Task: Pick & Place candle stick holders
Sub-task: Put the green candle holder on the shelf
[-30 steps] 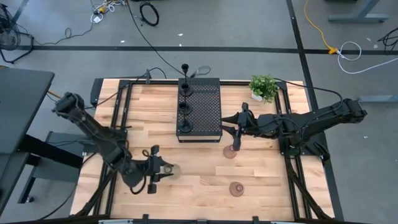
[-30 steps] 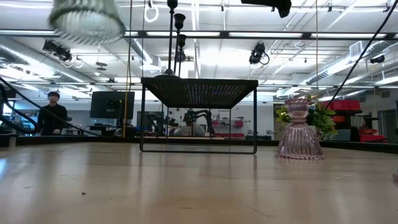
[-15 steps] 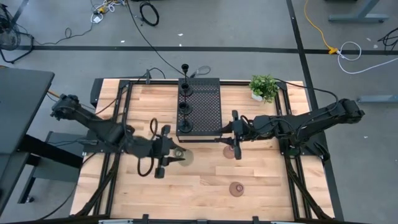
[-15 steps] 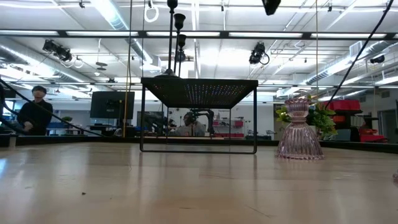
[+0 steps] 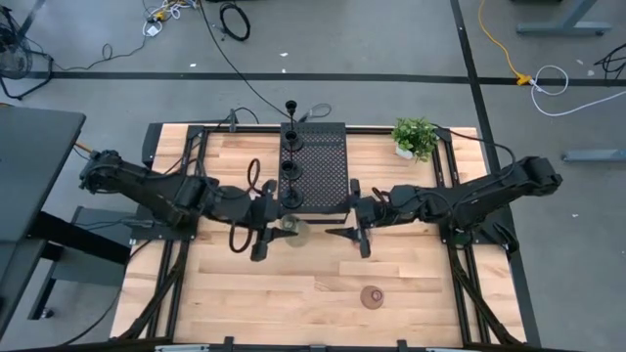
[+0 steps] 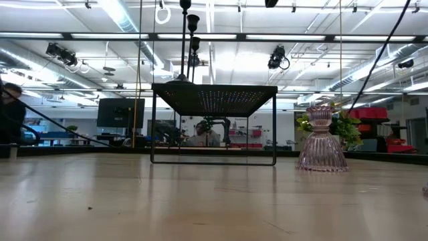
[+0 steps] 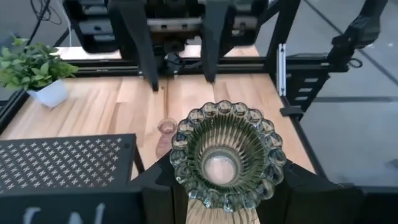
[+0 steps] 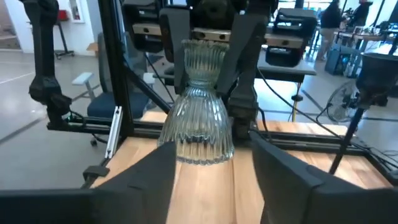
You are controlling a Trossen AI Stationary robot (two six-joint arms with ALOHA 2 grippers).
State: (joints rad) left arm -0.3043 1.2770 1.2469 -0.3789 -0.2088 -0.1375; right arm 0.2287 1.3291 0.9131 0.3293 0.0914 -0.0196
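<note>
High view: olive holder, clamped in left gripper, now carried up to front edge of perforated block; handover judged near. Right gripper swung toward it, fingers spread, empty. Both wrist views reveal ribbed cup; low view alone pink holder standing right of block.

left arm: dark, chunky jointed segments, black cable looping near the wrist | right arm: same dark build, cable running along it | fingers: matte black, flat and angular
</note>
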